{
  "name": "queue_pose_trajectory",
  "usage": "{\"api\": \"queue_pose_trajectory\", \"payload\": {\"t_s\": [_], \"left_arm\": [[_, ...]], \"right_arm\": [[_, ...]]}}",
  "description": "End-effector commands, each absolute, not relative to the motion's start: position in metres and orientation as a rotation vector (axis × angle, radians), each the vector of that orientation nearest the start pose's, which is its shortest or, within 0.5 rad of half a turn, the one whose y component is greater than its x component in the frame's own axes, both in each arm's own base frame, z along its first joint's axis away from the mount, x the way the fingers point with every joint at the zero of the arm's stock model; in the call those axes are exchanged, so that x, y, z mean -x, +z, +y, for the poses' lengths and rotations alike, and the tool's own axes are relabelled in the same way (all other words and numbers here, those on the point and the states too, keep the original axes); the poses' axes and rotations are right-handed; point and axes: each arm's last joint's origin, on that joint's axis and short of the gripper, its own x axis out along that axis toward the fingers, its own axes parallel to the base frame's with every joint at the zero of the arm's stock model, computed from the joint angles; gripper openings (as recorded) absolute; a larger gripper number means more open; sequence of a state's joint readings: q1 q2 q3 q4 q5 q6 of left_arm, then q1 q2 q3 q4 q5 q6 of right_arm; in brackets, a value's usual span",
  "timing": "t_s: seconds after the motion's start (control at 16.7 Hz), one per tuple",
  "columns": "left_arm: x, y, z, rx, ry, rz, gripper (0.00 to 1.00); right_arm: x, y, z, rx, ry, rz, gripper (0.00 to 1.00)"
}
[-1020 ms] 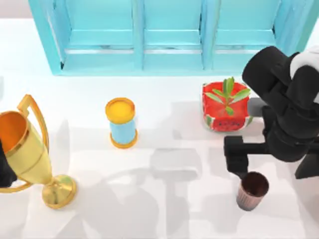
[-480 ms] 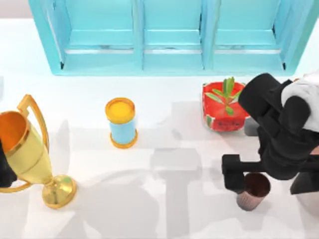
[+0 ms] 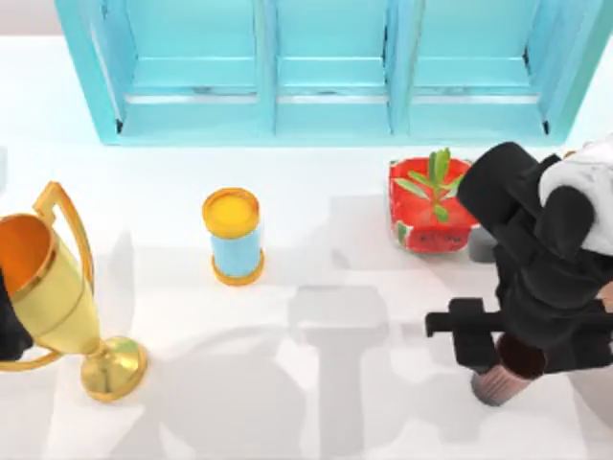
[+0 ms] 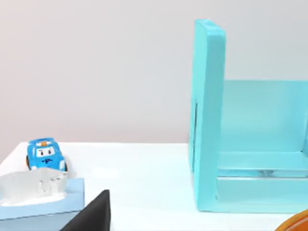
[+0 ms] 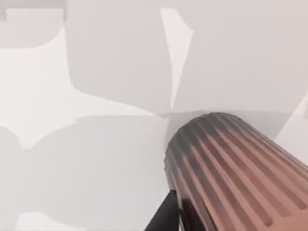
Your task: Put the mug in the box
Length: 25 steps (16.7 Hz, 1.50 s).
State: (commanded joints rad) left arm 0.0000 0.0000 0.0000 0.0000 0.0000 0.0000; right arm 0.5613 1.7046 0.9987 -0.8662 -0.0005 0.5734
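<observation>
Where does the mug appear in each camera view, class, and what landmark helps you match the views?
Top view: the mug stands near the table's right edge, partly under the right arm.
Left wrist view: not in it.
Right wrist view: its ribbed side looms close.
Shared landmark: the white table, and the turquoise cabinet joins top and left wrist views.

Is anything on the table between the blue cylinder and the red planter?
Nothing: the top view shows bare white table between the yellow-topped blue cylinder and the red watermelon-patterned planter.

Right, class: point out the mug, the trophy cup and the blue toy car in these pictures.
mug (image 3: 500, 381): top view, on its ribbed brown side below the right gripper.
trophy cup (image 3: 53, 292): top view, on the gold bowl's outer wall.
blue toy car (image 4: 45, 155): left wrist view, on its front face.
</observation>
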Motion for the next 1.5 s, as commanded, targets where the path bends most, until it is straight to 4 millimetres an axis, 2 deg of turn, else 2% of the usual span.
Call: {"api": "queue_pose_trajectory", "payload": {"t_s": [0.3, 0.36, 1.02, 1.32, 1.5], "left_arm": [[-0.106, 0.160, -0.001, 0.000, 0.000, 0.000, 1.00], [-0.106, 0.160, -0.001, 0.000, 0.000, 0.000, 1.00], [-0.106, 0.160, -0.001, 0.000, 0.000, 0.000, 1.00], [-0.106, 0.160, -0.001, 0.000, 0.000, 0.000, 1.00], [-0.106, 0.160, -0.001, 0.000, 0.000, 0.000, 1.00]], "right_arm": [[-0.242, 0.149, 0.154, -0.008, -0.008, 1.572, 0.02], [-0.242, 0.149, 0.154, -0.008, -0.008, 1.572, 0.00], [-0.245, 0.153, 0.154, -0.003, -0.004, 1.569, 0.00], [-0.270, 0.179, 0.149, 0.026, 0.017, 1.550, 0.00], [-0.293, 0.201, 0.126, 0.042, 0.020, 1.544, 0.00]]}}
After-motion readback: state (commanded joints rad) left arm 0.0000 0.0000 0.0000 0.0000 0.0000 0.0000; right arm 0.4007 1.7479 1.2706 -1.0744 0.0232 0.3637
